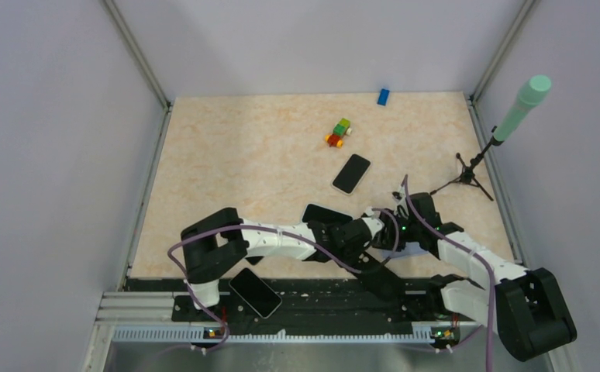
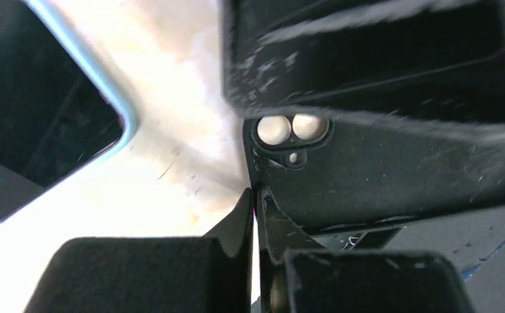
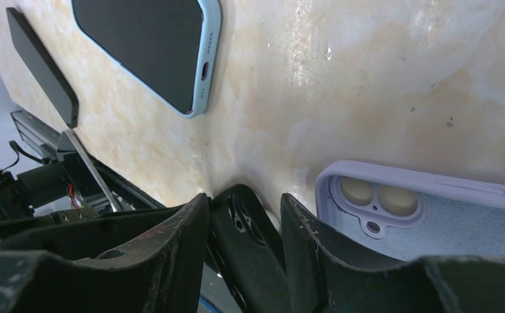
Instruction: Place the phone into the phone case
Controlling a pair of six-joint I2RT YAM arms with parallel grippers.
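A black phone case with a twin camera cutout is lifted near the table's front edge. My left gripper is shut on its edge. My right gripper stands open around the same case; the case touches one finger, with a gap to the other. In the top view the two grippers meet at front centre. A dark phone with a light-blue rim lies screen-up on the table close by, and it also shows in the left wrist view and the top view.
A lilac phone case lies open side up beside my right gripper. A second phone lies mid-table and a third rests on the front rail. Toy blocks, a blue block and a microphone tripod stand farther back.
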